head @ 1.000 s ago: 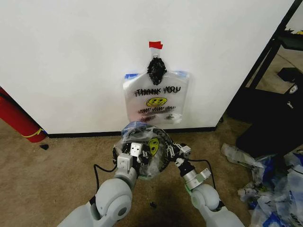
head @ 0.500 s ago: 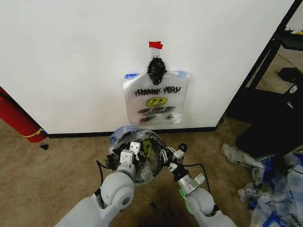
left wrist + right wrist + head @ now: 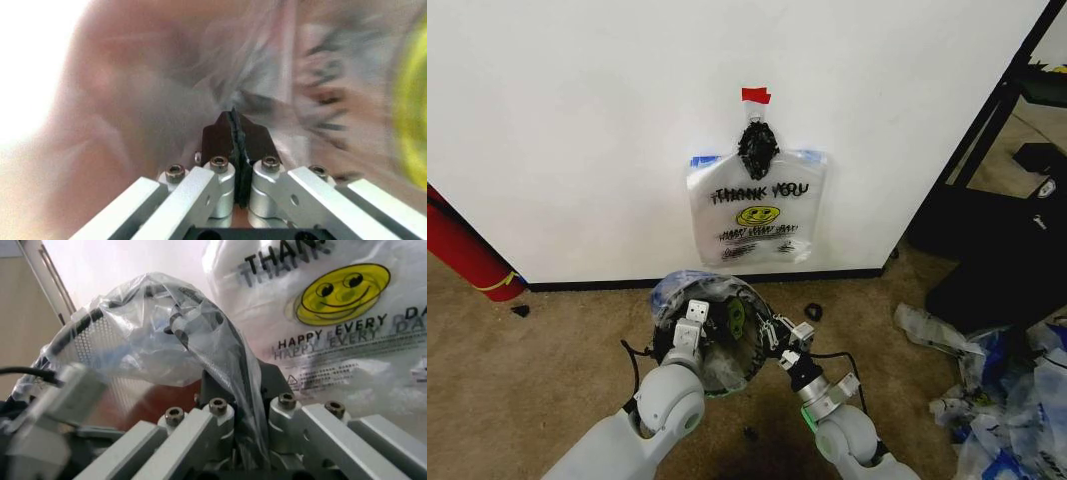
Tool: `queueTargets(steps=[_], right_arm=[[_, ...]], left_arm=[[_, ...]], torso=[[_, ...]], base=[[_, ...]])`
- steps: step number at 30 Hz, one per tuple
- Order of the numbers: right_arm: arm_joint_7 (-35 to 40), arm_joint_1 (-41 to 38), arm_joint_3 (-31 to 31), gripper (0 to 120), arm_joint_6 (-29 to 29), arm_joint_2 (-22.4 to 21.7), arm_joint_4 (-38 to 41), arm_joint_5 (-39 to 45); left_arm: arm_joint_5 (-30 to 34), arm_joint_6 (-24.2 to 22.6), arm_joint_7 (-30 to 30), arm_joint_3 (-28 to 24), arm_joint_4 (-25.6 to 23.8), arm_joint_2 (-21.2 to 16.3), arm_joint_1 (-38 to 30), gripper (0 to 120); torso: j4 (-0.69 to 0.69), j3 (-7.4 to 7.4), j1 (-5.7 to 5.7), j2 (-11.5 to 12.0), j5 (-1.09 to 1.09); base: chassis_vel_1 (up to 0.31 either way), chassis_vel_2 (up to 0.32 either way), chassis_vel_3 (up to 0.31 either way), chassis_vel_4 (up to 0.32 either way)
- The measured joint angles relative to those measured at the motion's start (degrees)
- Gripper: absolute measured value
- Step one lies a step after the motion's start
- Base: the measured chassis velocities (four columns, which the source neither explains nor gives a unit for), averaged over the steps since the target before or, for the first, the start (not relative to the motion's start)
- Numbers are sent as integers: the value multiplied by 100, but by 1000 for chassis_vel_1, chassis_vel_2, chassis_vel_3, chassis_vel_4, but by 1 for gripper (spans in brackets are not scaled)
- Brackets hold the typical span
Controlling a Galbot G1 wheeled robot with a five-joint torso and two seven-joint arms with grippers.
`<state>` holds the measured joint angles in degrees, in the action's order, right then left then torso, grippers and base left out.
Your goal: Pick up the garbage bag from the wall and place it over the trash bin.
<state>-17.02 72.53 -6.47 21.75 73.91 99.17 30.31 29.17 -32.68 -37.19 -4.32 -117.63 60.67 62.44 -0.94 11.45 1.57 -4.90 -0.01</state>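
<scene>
- Head view: I see the bag (image 3: 689, 300) draped over the bin (image 3: 712, 345) on the floor, at 6 o'clock from a second bag (image 3: 755, 222) on the wall. Left hand (image 3: 694, 318) is inside the bin's mouth, right hand (image 3: 779, 338) at the right side of the rim.
- Left wrist view: left hand (image 3: 235, 131) pinched together on the bag (image 3: 167, 75).
- Right wrist view: right hand (image 3: 243, 390) clamped on the bag (image 3: 160, 335).

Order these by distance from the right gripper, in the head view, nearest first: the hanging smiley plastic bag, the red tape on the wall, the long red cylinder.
From the right gripper:
1. Hanging translucent smiley plastic bag, on the wall ahead.
2. Small red tape, higher on the wall, above that bag.
3. Long red cylinder, far to the left, against the wall.
</scene>
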Motion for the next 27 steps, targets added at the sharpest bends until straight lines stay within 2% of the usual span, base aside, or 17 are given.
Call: queueTargets(steps=[7, 10, 23, 27], right_arm=[[12, -37, 55, 2, 42, 55, -146, 5], [14, -37, 99, 2, 48, 69, -156, -9], [-45, 111, 247, 2, 36, 59, 27, 34], [-79, 159, 262, 2, 27, 56, 76, 47]], left_arm=[[105, 144, 495, -105, -539, -64, 177, 0], [161, 171, 525, -153, -528, 16, 108, 0], [-628, 354, 128, -174, 608, 431, -425, 0], [-848, 402, 71, -131, 760, 448, -455, 0]], torso=[[0, 0, 0, 0, 1], [0, 0, 0, 0, 1], [0, 0, 0, 0, 1], [0, 0, 0, 0, 1]], base=[[0, 0, 0, 0], [0, 0, 0, 0], [0, 0, 0, 0], [0, 0, 0, 0]])
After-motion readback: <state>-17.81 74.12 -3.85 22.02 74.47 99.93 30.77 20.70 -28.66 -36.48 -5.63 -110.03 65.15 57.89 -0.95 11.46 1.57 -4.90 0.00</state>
